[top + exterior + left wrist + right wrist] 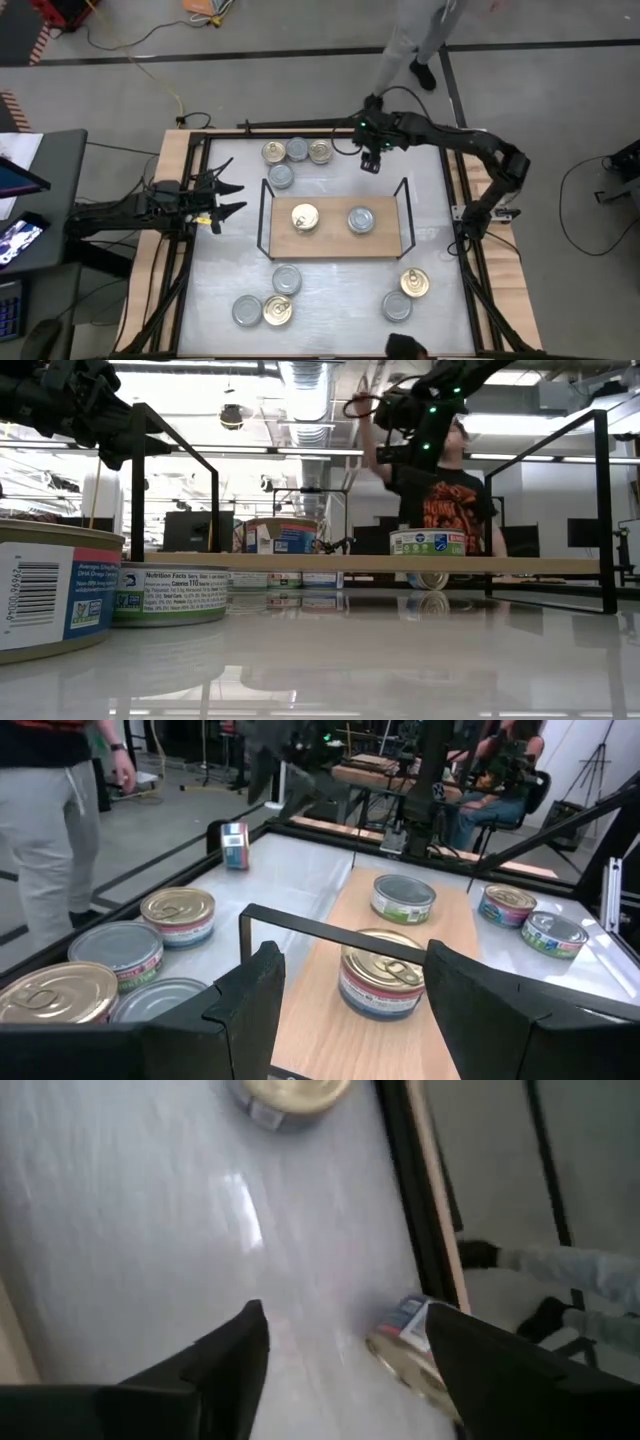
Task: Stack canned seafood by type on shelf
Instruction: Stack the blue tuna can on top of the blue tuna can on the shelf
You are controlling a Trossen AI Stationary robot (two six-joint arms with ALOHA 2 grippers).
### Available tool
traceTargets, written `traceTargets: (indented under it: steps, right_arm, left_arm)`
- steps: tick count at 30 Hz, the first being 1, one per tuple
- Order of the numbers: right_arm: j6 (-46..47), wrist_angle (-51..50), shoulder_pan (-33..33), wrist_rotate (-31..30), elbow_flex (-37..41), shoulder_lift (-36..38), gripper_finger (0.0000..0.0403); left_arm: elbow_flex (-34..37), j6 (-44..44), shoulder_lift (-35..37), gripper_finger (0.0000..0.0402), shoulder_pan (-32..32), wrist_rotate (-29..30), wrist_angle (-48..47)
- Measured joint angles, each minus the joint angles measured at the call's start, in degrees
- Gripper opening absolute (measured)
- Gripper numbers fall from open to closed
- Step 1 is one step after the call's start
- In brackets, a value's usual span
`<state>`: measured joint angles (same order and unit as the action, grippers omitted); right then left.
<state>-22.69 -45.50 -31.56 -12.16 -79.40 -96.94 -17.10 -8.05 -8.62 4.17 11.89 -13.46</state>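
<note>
The shelf [335, 243] is a light wooden board with black wire ends. On it stand a gold-lidded tin [305, 217] and a silver-lidded tin [361, 220]. Several tins sit by the table's far edge [297, 150], and several more by its near edge [277, 311]. One tin [235, 845] stands on its rim on the table near the far edge; it also shows in the right wrist view [405, 1342]. My right gripper [372, 160] [345, 1350] is open and raised above that tin. My left gripper [225, 197] [350, 1020] is open, left of the shelf, facing the gold-lidded tin [380, 975].
A person stands beyond the table's far edge [415, 40] [445, 490]. Black frame rails run along the table's sides [470, 250]. The shelf's wire ends [600, 510] rise well above the board. Bare tabletop lies between the shelf and the near tins [340, 290].
</note>
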Motion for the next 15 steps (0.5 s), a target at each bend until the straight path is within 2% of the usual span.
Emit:
traceTargets:
  steps: [10, 15]
  right_arm:
    - [-10.55, -19.28, -2.71, -1.73, -20.03, -16.99, 0.0317]
    - [-17.66, -22.57, -3.86, -3.75, -23.07, -20.47, 0.0322]
  left_arm:
    - [0.00, -1.11, 0.00, 0.0228, 0.00, -0.01, -1.81]
    - [0.00, -2.20, 0.02, 0.0228, 0.01, -0.03, -2.67]
